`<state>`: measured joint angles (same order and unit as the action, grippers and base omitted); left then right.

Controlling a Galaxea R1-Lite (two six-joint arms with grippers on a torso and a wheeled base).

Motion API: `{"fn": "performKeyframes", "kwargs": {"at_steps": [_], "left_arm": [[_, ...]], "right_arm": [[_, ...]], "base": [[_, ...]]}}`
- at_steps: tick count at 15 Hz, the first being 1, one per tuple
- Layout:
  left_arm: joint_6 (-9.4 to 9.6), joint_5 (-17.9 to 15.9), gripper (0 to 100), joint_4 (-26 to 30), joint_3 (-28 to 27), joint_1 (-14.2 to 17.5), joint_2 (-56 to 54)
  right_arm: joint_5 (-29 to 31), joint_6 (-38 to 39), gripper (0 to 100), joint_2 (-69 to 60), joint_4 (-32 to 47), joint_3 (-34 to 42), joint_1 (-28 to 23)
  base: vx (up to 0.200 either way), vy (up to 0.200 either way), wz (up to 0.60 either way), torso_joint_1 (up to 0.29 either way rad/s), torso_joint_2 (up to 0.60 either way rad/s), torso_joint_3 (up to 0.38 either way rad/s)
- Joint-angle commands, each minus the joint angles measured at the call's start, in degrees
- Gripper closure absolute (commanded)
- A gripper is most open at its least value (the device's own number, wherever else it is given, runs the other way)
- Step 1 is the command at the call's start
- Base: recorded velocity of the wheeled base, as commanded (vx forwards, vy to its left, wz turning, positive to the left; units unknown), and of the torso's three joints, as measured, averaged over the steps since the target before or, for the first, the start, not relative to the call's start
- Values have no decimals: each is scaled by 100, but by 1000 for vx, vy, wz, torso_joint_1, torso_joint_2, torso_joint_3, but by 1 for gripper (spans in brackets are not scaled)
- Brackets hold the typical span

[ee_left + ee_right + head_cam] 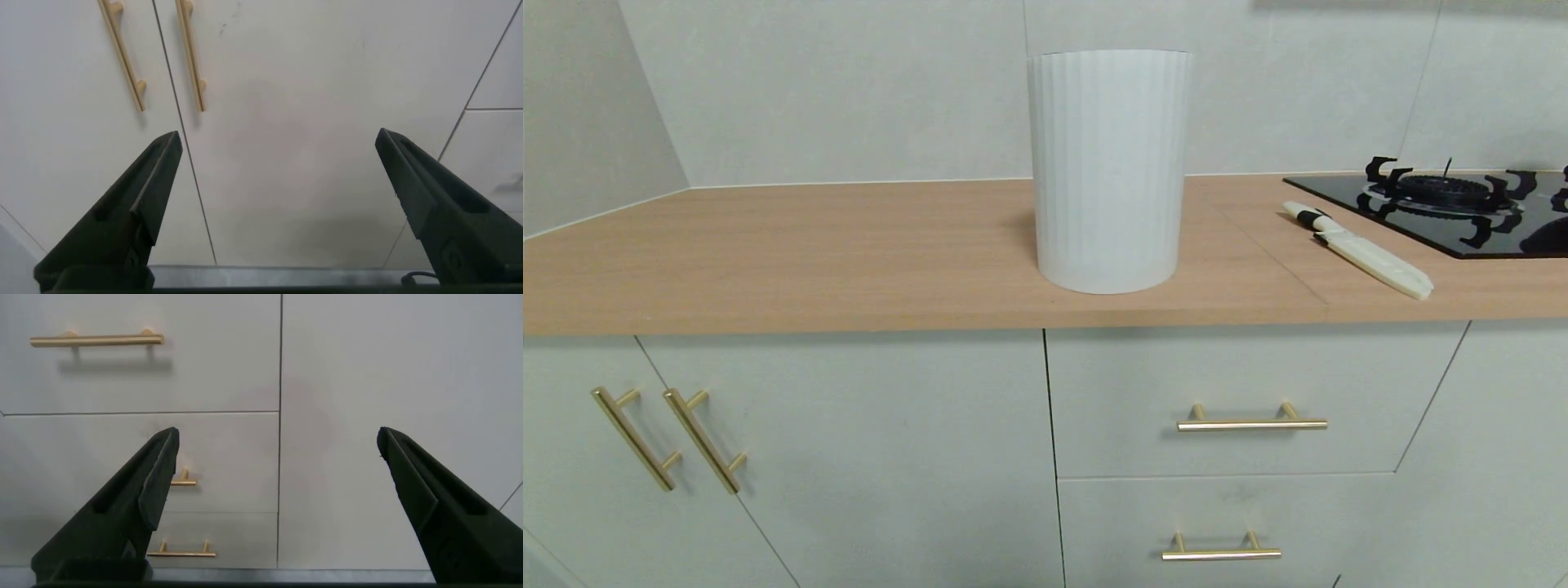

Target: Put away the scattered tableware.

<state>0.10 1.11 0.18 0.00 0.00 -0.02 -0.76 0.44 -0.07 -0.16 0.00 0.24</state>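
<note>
The white knife (pixel 1356 249) lies flat on the wooden counter (pixel 768 253), near its front edge and just beside the black hob (pixel 1445 204). The white ribbed holder (pixel 1107 171) stands upright at mid-counter, well apart from the knife. My left gripper (pixel 278 139) faces the cabinet doors (pixel 310 122), fingers spread wide, unloaded. My right gripper (pixel 277 434) faces the drawer fronts (pixel 139 384), likewise spread and unloaded.

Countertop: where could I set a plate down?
Left of the white ribbed container the countertop is bare up to the corner wall. A narrower gap lies between container and knife. The right end is crowded: knife beside hob.
</note>
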Motion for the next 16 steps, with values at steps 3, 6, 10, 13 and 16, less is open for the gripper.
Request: {"fn": "performKeyframes", "kwargs": {"at_steps": [3, 6, 10, 13, 16], "left_arm": [[-1, 3, 0, -1, 0, 0, 2], [-1, 3, 0, -1, 0, 0, 2], [-1, 3, 0, -1, 0, 0, 2], [-1, 3, 0, -1, 0, 0, 2], [-1, 3, 0, -1, 0, 0, 2]], "right_arm": [[-12, -26, 0, 7, -2, 0, 2], [-12, -35, 0, 7, 7, 0, 2], [-12, -35, 0, 7, 7, 0, 2], [-12, -35, 0, 7, 7, 0, 2], [-12, -35, 0, 7, 7, 0, 2]], "base": [[0, 0, 0, 0, 0, 0], [0, 0, 0, 0, 0, 0], [0, 0, 0, 3, -23, -14], [0, 0, 0, 67, -233, -250], [0, 0, 0, 124, -478, -310]]}}
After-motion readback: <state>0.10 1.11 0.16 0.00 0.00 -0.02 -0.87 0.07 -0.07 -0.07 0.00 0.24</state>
